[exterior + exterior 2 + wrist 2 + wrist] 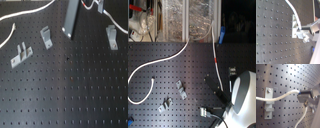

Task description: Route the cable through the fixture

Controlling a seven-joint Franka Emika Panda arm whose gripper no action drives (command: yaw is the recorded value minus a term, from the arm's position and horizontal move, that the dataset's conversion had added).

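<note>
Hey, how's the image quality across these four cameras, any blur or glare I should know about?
All four are soft. First exterior view: even light, blurred brackets. Second exterior view: blown-out glare on the clear bins and the white arm housing. Both wrist views: sheen on the black perforated board, hand blurred, cable readable.

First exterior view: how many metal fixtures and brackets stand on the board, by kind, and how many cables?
Slim upright clip with forked top: 1, the fixture
Low bracket with two posts: 1
Bracket with flat top: 1
White cable: 2
Total: 5
</note>
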